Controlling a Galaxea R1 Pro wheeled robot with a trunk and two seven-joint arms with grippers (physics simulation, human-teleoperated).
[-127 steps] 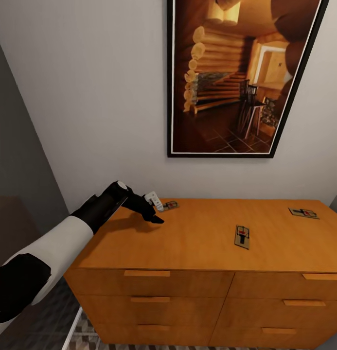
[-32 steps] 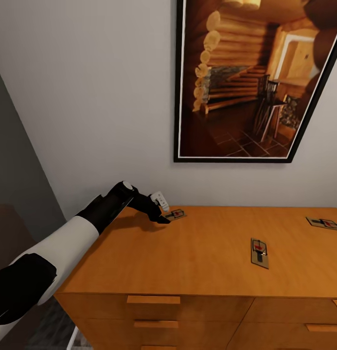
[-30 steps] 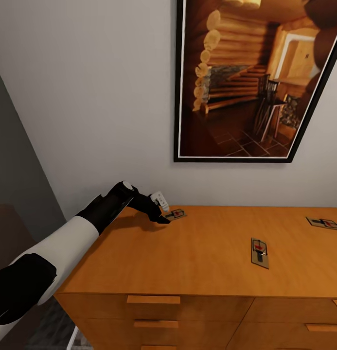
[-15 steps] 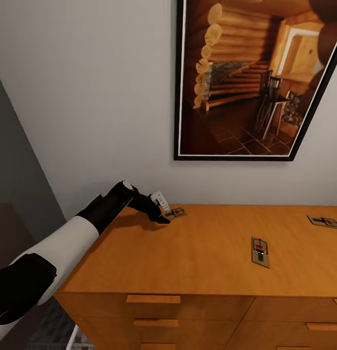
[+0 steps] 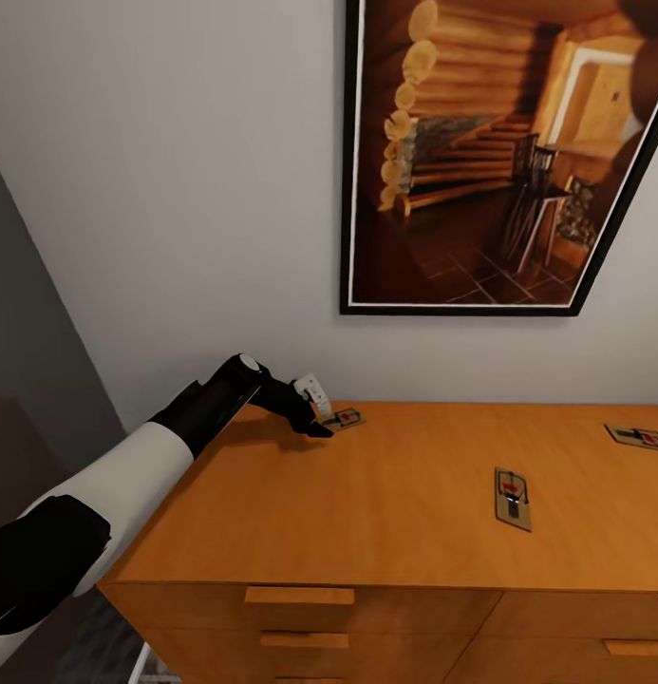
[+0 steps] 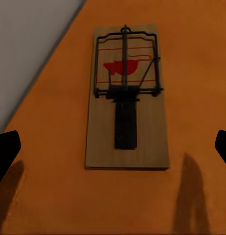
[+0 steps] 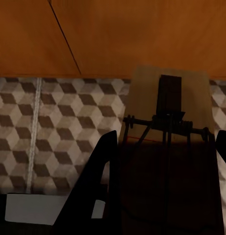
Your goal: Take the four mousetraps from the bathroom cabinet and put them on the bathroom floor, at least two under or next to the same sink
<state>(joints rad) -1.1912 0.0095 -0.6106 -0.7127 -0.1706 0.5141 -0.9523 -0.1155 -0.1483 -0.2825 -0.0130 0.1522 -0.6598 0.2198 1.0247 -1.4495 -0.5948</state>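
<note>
Wooden cabinet top with three mousetraps lying flat on it.

An orange-brown wooden cabinet [image 5: 385, 513] stands against a pale wall, with flat bar handles on the drawer fronts below its top. Three mousetraps rest on the top, well apart. On a clock face laid over the top in the head view, one mousetrap [image 5: 346, 418] sits at about ten o'clock, near the back edge. A second mousetrap [image 5: 512, 498] lies at about three o'clock, lengthwise front to back. A third mousetrap [image 5: 640, 437] lies at about two o'clock by the right end. Each is a tan board with dark wire and a red mark.
</note>
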